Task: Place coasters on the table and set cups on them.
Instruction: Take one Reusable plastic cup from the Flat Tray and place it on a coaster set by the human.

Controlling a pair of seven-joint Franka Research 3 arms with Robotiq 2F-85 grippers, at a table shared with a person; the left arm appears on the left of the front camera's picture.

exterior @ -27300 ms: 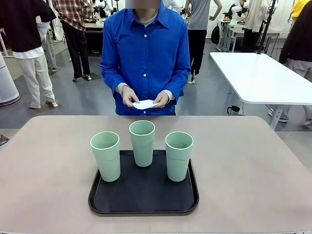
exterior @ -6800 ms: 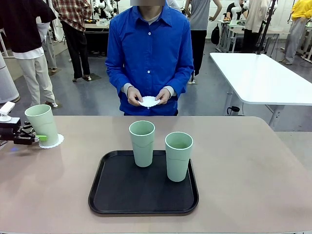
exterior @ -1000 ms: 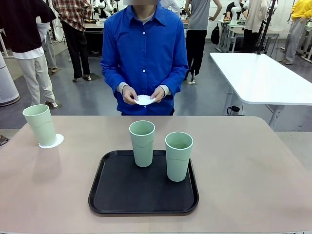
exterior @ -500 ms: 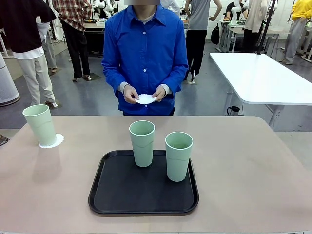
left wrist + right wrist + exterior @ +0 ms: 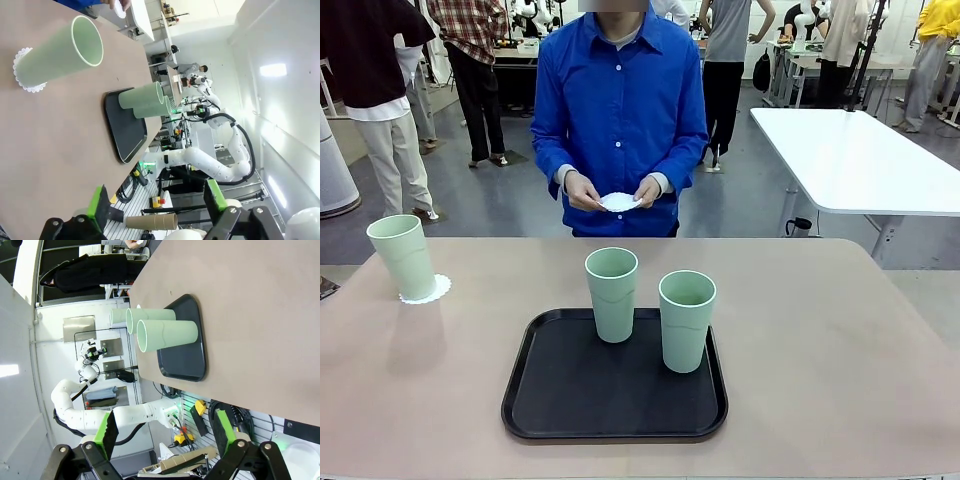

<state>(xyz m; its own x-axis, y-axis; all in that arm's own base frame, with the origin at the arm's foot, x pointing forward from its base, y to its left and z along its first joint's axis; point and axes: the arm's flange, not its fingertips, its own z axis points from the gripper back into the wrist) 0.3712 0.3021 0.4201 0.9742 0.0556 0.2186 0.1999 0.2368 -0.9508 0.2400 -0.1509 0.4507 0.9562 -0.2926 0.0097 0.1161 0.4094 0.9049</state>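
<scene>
Far left of the table (image 5: 820,330), the left cup (image 5: 402,255) stands upright on the placed coaster (image 5: 428,291), a bit off-centre, so the lace edge pokes out on its right side. In the left wrist view my left gripper (image 5: 155,200) has its jaws spread wide with nothing between the green pads. That left cup (image 5: 57,52) on its placed coaster (image 5: 22,75) sits well ahead of the fingers, no contact.

At centre, the black tray (image 5: 615,400) carries the middle cup (image 5: 611,292) near its far edge. The right cup (image 5: 687,318) stands just beside it, nearer my side. Both are upright and not touching each other.

Behind the tray, across the table, the person's hands (image 5: 582,192) hold the held coaster (image 5: 619,202) at waist height, above the far edge and off the tabletop. I can't tell whether it is one sheet or more.

In the right wrist view, my right gripper (image 5: 165,430) is also gaping and empty. The tray (image 5: 185,360) with the right cup (image 5: 167,333) closest lies well apart from its fingers, out over the table.
</scene>
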